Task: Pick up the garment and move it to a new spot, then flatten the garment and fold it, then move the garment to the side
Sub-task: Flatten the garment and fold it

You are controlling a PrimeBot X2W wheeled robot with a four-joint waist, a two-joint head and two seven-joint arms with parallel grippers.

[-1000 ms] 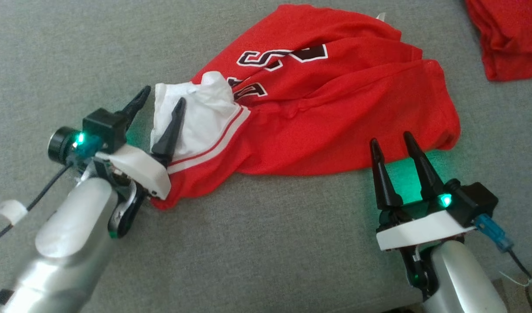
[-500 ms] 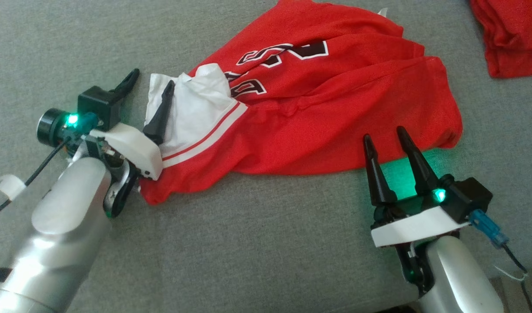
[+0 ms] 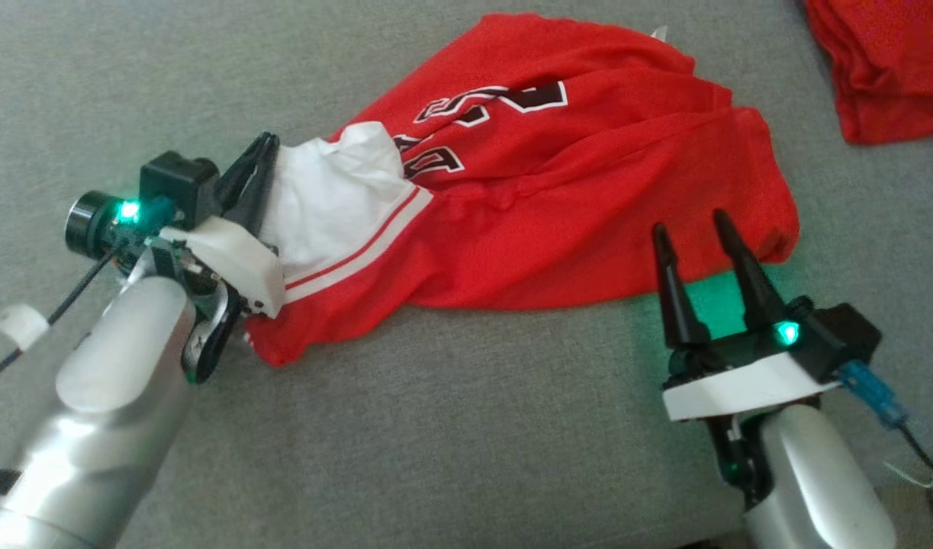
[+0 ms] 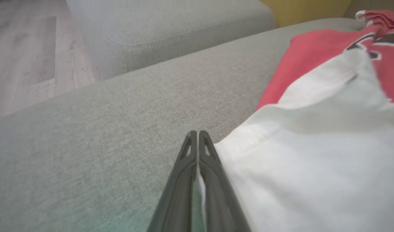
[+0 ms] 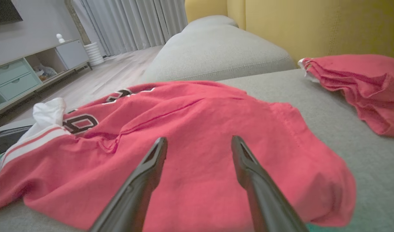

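Your left gripper [image 3: 262, 146] has just snapped closed. 1 second ago its 2 fingers straddled the white panel [image 3: 325, 217] wide apart; now they are pressed together on that panel's left edge. The garment [image 3: 573, 198], a red jersey, lies crumpled across the middle of the grey sofa seat [image 3: 466, 427]. You likely have your first hold for the pick-up.

The left wrist view tells you what the head view cannot. A thin sliver of white cloth sits between the closed fingers low down, while their tips meet with nothing between them. Treat that as a shallow pinch that could slip on the lift.

Moving right, your right gripper [image 3: 687, 221] stands wide open and holds nothing, its tips at the jersey's near hem. Its wrist view puts red cloth beyond both fingers, but neither view settles whether they touch it.

At far right a second red garment [image 3: 878, 69] lies well apart. The right wrist view shows it bunched in layers.
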